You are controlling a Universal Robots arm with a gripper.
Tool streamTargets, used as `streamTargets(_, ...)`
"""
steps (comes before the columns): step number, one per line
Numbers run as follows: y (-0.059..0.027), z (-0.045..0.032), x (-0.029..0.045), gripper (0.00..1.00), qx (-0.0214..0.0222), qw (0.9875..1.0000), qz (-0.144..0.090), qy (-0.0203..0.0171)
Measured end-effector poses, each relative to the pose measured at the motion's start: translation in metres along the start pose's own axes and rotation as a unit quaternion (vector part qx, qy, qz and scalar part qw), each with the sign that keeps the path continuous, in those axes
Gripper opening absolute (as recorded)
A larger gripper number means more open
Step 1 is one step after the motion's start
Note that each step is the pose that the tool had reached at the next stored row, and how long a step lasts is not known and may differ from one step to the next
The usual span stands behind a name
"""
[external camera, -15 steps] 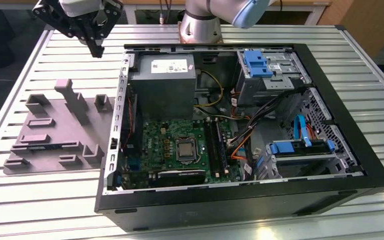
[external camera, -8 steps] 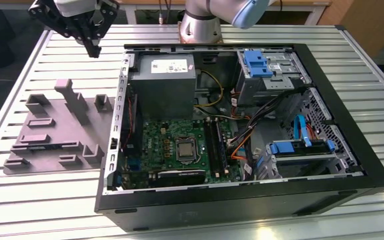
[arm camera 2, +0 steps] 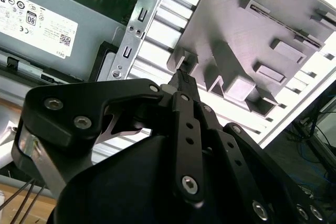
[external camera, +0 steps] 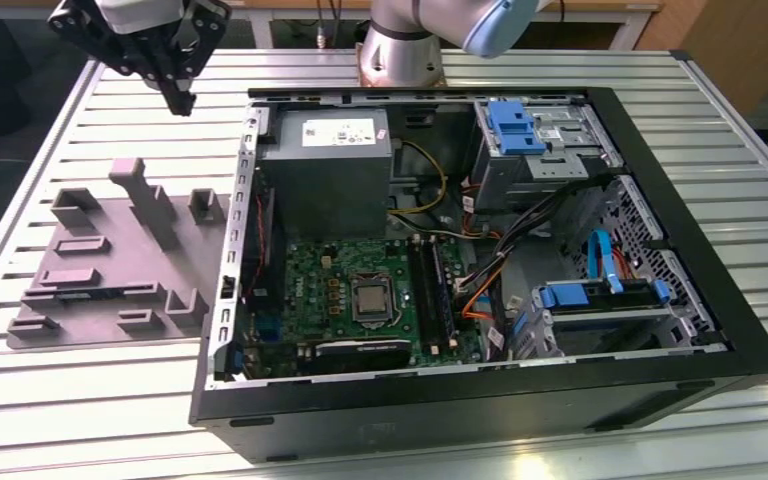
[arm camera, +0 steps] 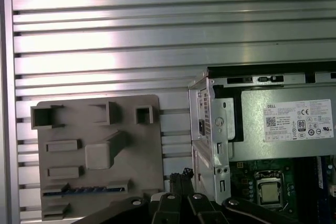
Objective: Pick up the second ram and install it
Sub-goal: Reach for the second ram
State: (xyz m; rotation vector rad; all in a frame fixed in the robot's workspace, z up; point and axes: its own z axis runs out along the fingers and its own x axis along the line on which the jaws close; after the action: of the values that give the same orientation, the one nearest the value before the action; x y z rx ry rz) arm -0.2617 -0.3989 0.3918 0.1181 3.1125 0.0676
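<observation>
Exterior view, taken from its left: the grey tray [external camera: 111, 260] rests on the slatted tabletop [external camera: 77, 400]. The second ram [arm camera: 84, 189], plainest in the first wrist view, shows as a thin bluish strip seated in a long slot in the tray's nearer half. My claw [external camera: 180, 100] hangs in the air beyond the tray's far corner, on the side toward the computer case [external camera: 704, 300]. It is well apart from the stick and well above the tray, fingers drawn together with nothing between them. The case stands open just beside the tray on the exterior view's right. The motherboard [external camera: 357, 290] and its black memory slots [external camera: 431, 290] lie further from the tray, inside the case. As I judge it, the pickup has not begun. To do it well I must spread my fingers wide enough to clear the board and line them up square across the stick. I should come straight down over the tray's slot and pinch the flat faces near the middle. Gripping off-centre would likely tilt the stick and jam it against the tray's slot walls as it lifts.
</observation>
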Motion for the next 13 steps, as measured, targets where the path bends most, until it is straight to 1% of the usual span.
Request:
streamTargets(6, -0.0005, -0.0001, 0.0046, 0.11, 0.0000, 1.0000, 0.000, 0.0000)
streamTargets(13, -0.0023, -0.0001, 0.0081, 0.11, 0.0000, 1.0000, 0.000, 0.0000)
